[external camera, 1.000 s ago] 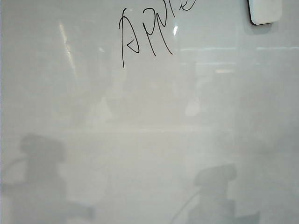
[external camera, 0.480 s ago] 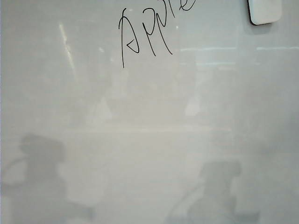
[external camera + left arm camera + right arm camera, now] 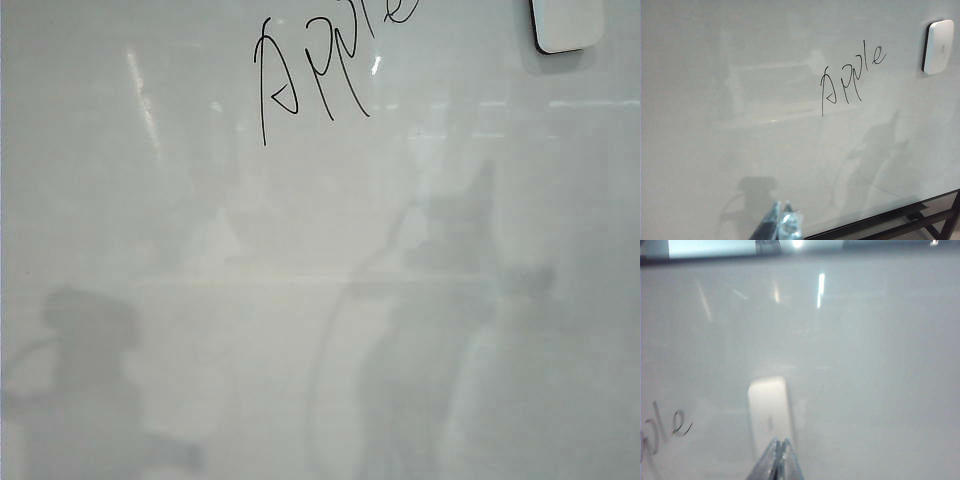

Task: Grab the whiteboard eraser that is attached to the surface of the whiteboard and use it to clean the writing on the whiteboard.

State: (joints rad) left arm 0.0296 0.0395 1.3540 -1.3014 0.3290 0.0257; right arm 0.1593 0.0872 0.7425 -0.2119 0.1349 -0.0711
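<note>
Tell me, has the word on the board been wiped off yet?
No: the writing reads "Apple" in full, and the whiteboard eraser sits attached beside it.

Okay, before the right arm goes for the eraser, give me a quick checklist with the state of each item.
1. Eraser on the whiteboard, untouched: ok.
2. Right gripper aimed at the eraser: ok, the wrist view shows its tips in front of the eraser's lower part.
3. Right jaws open for a grab: not ok, they are shut.
4. Gap between right gripper and eraser: cannot tell, the view is blurred.
5. Writing intact, nothing wiped: ok.
6. Left gripper out of the way: ok, low by the board's bottom edge, jaws shut.
</note>
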